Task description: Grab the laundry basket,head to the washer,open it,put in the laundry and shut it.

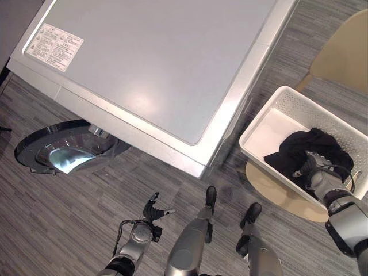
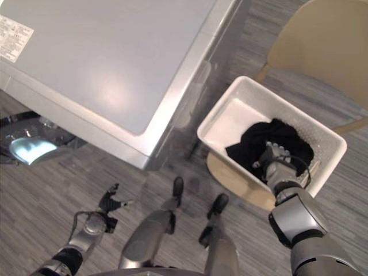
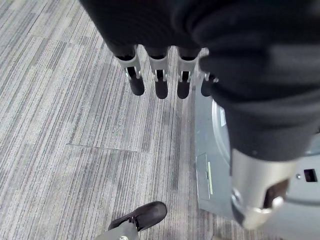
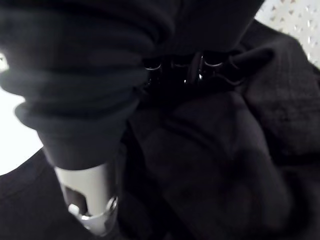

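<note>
Black clothes [image 2: 270, 141] lie in the white basket [image 2: 230, 106], which sits on a chair just beside the washer [image 1: 155, 63]. The washer door [image 1: 66, 150] hangs open at its front. The right hand [image 2: 275, 160] is down in the clothes; its fingers sink into the cloth, so I cannot tell if they grip. The left hand [image 1: 150, 214] hangs by the washer's front, fingers straight, holding nothing. If the grip is weak, the clothes may slip back or drop on the floor [image 1: 69, 218].
</note>
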